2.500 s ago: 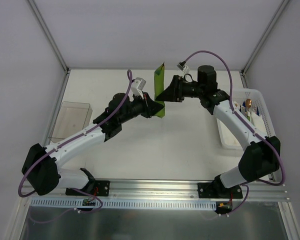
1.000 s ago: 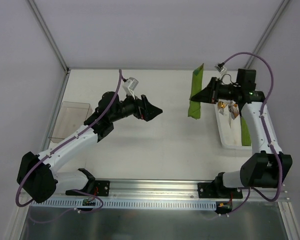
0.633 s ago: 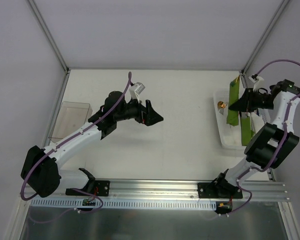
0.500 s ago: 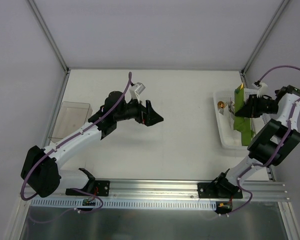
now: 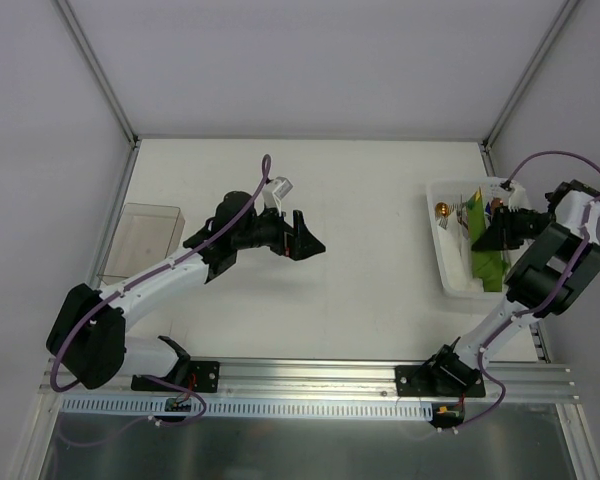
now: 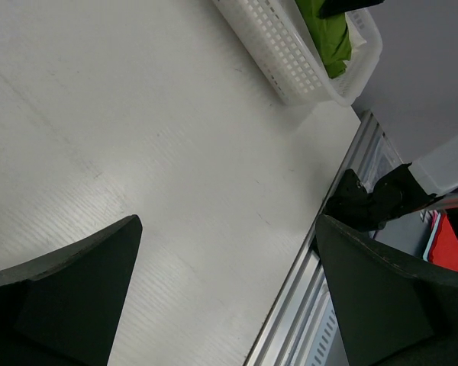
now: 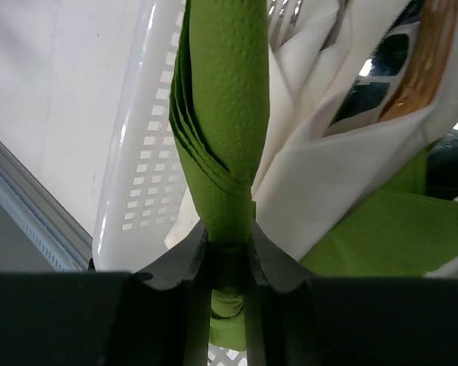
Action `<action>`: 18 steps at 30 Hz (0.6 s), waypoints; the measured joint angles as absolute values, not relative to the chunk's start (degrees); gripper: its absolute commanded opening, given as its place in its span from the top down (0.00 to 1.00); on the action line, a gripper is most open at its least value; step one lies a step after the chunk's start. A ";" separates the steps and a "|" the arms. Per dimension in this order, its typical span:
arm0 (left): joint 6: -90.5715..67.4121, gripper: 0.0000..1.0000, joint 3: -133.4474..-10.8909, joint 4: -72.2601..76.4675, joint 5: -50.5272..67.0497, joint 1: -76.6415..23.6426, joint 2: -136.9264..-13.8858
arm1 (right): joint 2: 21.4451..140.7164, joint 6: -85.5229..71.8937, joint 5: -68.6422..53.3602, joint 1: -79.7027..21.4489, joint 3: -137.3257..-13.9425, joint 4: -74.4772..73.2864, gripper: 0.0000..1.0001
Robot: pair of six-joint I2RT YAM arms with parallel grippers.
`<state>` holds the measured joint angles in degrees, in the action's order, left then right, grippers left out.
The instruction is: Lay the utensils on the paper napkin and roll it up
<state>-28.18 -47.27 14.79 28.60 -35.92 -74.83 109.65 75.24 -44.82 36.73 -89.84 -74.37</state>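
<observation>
While the left pincer (image 6: 225,255) hangs spread wide over the desk (image 5: 380,260), the right pincer (image 7: 229,255) pinches the lower end of the rolled paper napkin (image 7: 221,114). Beyond the pinch, the roll extends over the white basket (image 7: 137,191), beside white paper sheets (image 7: 328,175) and 1 brown-orange utensil handle (image 7: 426,55).

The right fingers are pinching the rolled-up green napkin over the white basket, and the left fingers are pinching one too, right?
Not quite. The left fingers are wide open and hold nothing, with only the white table between them, as the left wrist view shows. The rest is right: the right fingers are shut on the rolled-up olive-green paper napkin over the white plastic mesh basket.
</observation>
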 measured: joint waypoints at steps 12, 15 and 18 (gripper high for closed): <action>-29.17 0.01 -46.94 15.97 29.15 -35.92 -75.85 | 111.39 72.90 -46.15 34.35 -86.43 -74.78 1.00; -29.21 0.01 -46.85 16.03 29.36 -35.92 -75.85 | 111.39 71.94 -47.33 34.35 -84.27 -74.81 1.00; -29.39 0.01 -46.52 16.29 29.47 -35.92 -75.85 | 111.39 71.09 -48.77 34.35 -81.82 -74.83 1.00</action>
<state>-29.39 -46.52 16.29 29.47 -35.92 -75.85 111.39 71.09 -48.77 34.35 -81.82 -74.83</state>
